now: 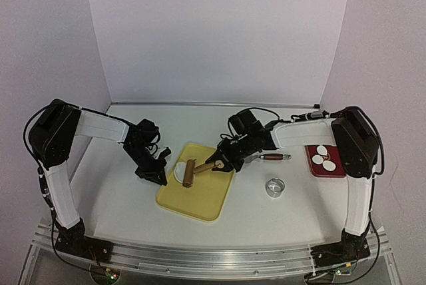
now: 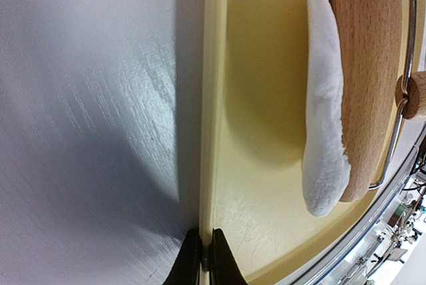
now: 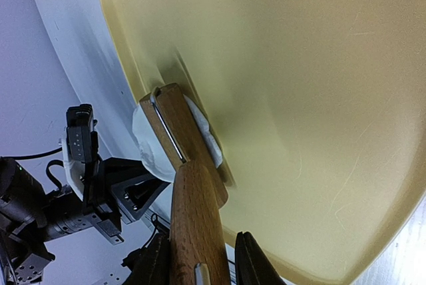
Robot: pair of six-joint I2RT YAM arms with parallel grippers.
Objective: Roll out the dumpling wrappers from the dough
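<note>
A yellow tray [image 1: 206,200] lies in the middle of the table. On its far left part sits a white dough patch [image 1: 180,168], thick and uneven [image 2: 324,132]. A wooden roller [image 1: 190,173] rests on the dough [image 3: 150,145], covering its right side. My right gripper [image 1: 224,160] is shut on the roller's wooden handle [image 3: 196,225], which lies between the fingers [image 3: 251,264]. My left gripper [image 2: 206,262] is shut on the tray's left rim [image 2: 208,132], pinching it. Three dumpling wrappers [image 1: 324,158] lie on a red plate [image 1: 336,171] at the right.
A metal ring cutter [image 1: 275,187] stands on the table right of the tray. A brown-handled tool [image 1: 273,156] lies behind it, near the right forearm. White walls close off the back and sides. The left arm's gripper body [image 3: 86,185] stands just beyond the tray's rim.
</note>
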